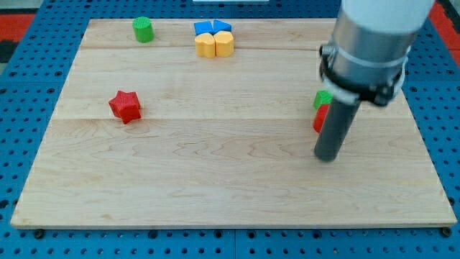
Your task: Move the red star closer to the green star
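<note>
The red star (125,106) lies on the wooden board at the view's left. A green block (322,98) shows at the view's right, mostly hidden behind my rod, so its shape cannot be made out; it may be the green star. A red block (320,118) sits just below it, also partly hidden. My tip (327,156) rests on the board just below these two blocks, far to the right of the red star.
A green cylinder (143,29) stands near the board's top left. At the top middle, blue blocks (212,28) sit above two yellow blocks (214,44). The wooden board (215,180) lies on a blue pegboard.
</note>
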Robot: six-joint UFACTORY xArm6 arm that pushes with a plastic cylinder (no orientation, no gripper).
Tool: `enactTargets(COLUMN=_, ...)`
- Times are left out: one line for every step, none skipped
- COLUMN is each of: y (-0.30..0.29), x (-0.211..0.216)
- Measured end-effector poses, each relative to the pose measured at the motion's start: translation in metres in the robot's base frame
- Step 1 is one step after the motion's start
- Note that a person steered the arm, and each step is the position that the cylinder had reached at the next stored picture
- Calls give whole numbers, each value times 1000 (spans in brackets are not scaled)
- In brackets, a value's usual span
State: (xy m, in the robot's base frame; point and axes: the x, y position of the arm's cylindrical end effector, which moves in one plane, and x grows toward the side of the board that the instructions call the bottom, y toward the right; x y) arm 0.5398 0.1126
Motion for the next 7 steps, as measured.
enactTargets(y=-148, x=11)
enactTargets(y=-257, x=-7)
enactTargets(y=-297, x=-54)
enactTargets(y=-302, x=-98)
enactTargets(y=-300, x=-109)
enactTargets(y=-287, x=-125)
enactTargets(y=-292, x=-148)
